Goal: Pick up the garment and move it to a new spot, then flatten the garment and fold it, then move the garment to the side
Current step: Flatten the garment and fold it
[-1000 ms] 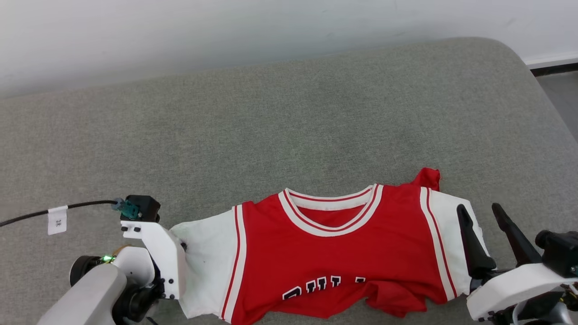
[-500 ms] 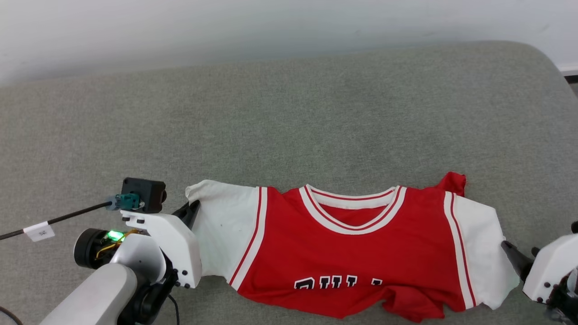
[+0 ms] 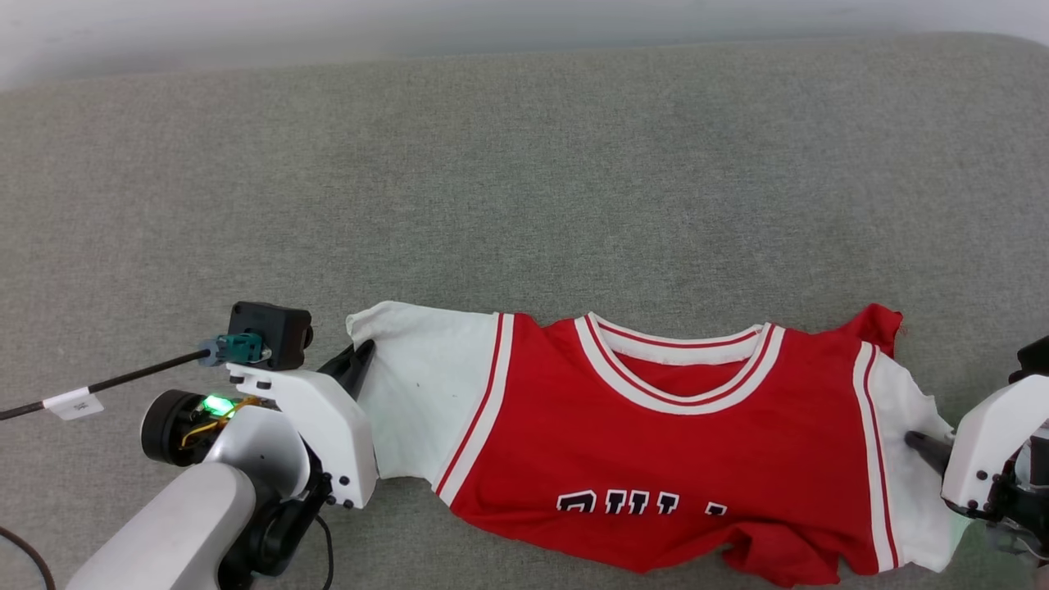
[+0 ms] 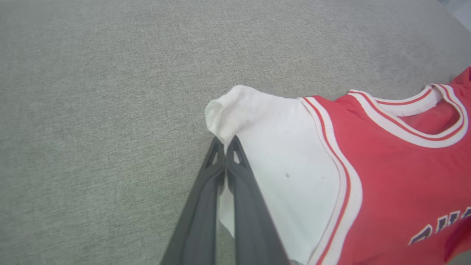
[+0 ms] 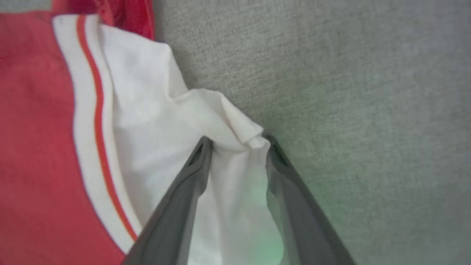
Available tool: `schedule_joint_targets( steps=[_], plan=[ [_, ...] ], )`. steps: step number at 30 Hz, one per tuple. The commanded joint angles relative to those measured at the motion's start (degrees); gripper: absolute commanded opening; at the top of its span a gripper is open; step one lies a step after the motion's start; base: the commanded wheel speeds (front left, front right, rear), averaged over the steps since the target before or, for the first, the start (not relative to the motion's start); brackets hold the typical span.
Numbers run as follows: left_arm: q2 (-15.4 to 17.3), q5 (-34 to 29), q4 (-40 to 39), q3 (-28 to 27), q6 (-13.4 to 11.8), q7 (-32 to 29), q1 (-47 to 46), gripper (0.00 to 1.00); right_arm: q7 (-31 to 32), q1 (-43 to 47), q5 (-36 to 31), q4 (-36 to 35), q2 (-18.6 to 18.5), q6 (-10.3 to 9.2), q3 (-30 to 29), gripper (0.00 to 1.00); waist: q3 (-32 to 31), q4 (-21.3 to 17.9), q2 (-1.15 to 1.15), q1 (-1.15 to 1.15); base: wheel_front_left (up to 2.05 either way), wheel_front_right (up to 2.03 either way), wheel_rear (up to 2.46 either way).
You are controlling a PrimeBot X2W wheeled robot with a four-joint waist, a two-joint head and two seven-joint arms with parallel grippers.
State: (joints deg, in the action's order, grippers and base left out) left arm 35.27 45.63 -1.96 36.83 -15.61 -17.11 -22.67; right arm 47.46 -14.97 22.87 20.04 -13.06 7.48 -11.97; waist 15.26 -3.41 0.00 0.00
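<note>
The garment (image 3: 656,459) is a red jersey with white sleeves, lying front up on the grey cushion (image 3: 524,188), collar towards the far side. Its lower hem is rumpled near the view's bottom edge. My left gripper (image 3: 361,354) is shut on the edge of the left white sleeve (image 4: 265,147), its fingers (image 4: 235,173) pressed together with cloth between them. At the right, my right gripper (image 5: 237,141) stands open, astride the bunched edge of the right sleeve (image 5: 206,110). The head view catches one dark finger of my right gripper (image 3: 922,442) on that sleeve.
The grey fabric cushion stretches far behind and to both sides of the garment. A pale wall (image 3: 246,33) runs along its back edge. A black cable with a white tag (image 3: 74,403) trails off to the left from my left wrist.
The head camera has shifted. My right gripper came down from upright beside the right sleeve to straddle its edge, fingers narrowing. The left sleeve is drawn out flatter.
</note>
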Motion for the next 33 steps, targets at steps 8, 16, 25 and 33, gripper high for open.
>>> schedule_joint_targets(
  steps=[8,16,25,33],
  plan=[
    [0.5,-0.6,1.2,-0.9,-0.2,2.7,0.5,0.00,-4.5,-2.0,-1.9,-1.6,-2.0,0.04,2.2,0.00,-3.6,-0.4,0.00,0.00,0.00,0.00,0.00],
    [0.7,-1.5,2.0,-3.6,-0.9,6.6,-2.3,0.00,-7.7,-6.0,-5.8,-8.9,-3.9,-0.01,2.9,0.00,-9.7,-0.7,0.00,0.00,0.00,0.00,0.00],
    [-1.0,1.0,9.3,-8.6,1.5,8.2,-13.2,0.00,-9.0,-17.9,-5.8,-7.9,-6.0,-0.01,7.1,0.00,-10.8,-0.2,0.00,0.00,0.00,0.00,0.00],
    [-3.2,-0.6,20.5,-8.8,6.1,8.2,-29.2,0.00,-14.2,-33.2,-5.4,-1.3,-7.0,-0.01,10.3,0.00,-4.8,0.6,0.00,0.00,0.00,0.00,0.00]
  ],
)
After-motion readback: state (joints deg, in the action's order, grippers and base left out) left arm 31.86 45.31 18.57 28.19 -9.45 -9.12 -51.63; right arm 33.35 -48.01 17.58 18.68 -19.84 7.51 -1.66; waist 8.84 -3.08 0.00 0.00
